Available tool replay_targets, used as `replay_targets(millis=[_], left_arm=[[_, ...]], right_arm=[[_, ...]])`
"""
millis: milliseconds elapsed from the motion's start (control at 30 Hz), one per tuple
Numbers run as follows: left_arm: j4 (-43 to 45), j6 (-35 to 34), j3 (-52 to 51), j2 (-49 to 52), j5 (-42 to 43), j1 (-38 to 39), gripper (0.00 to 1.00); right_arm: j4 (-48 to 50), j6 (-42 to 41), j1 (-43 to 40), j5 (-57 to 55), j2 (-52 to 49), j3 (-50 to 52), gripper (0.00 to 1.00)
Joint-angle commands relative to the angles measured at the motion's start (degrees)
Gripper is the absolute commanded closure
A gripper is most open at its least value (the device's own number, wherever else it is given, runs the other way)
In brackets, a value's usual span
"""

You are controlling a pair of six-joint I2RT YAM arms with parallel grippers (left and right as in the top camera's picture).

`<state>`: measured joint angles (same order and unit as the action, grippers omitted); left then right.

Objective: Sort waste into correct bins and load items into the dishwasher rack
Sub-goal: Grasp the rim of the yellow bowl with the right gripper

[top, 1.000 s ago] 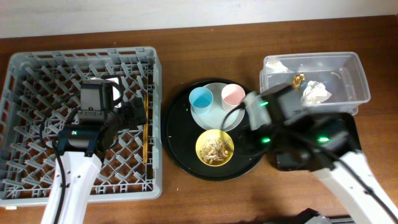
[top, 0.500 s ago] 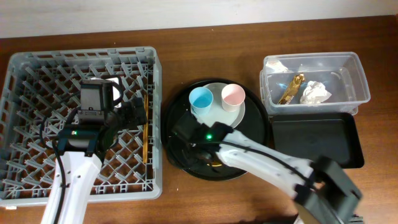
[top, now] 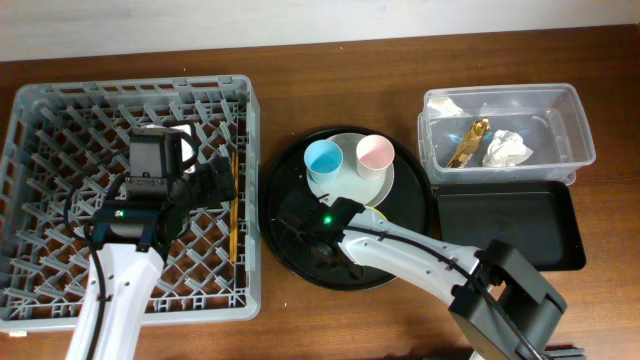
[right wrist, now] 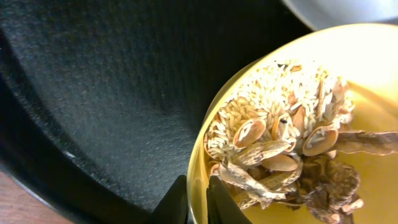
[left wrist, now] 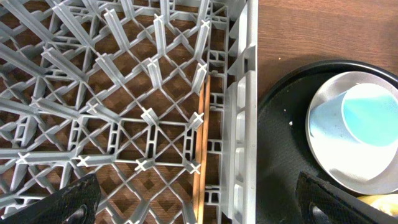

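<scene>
Paper waste binned, most dishes not yet racked

The right gripper pinches the rim of the yellow bowl, which holds food scraps, on the round black tray. The blue cup, pink cup and plate wait there. The left gripper hangs spread and empty over the rack, which holds only chopsticks. The napkin and wrapper lie in the clear tub.

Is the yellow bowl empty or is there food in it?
Not empty. The yellow bowl holds a heap of food scraps: what look like rice grains and shells, clear in the right wrist view.
</scene>
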<state>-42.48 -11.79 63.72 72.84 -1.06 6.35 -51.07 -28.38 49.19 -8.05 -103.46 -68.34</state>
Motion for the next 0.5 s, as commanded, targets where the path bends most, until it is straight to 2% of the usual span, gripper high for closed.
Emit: replay_targets(millis=[0, 233, 467], left_arm=[[0.2, -0.5, 0.9, -0.6, -0.4, -0.1, 0.01], [0.2, -0.5, 0.9, -0.6, -0.4, -0.1, 0.01], [0.2, -0.5, 0.9, -0.6, -0.4, -0.1, 0.01]], right_arm=[[-0.4, -1.1, 0.2, -3.2, 0.2, 0.0, 0.85], [0.4, -1.1, 0.2, -3.2, 0.2, -0.1, 0.72], [1.2, -1.1, 0.2, -3.0, 0.2, -0.1, 0.72]])
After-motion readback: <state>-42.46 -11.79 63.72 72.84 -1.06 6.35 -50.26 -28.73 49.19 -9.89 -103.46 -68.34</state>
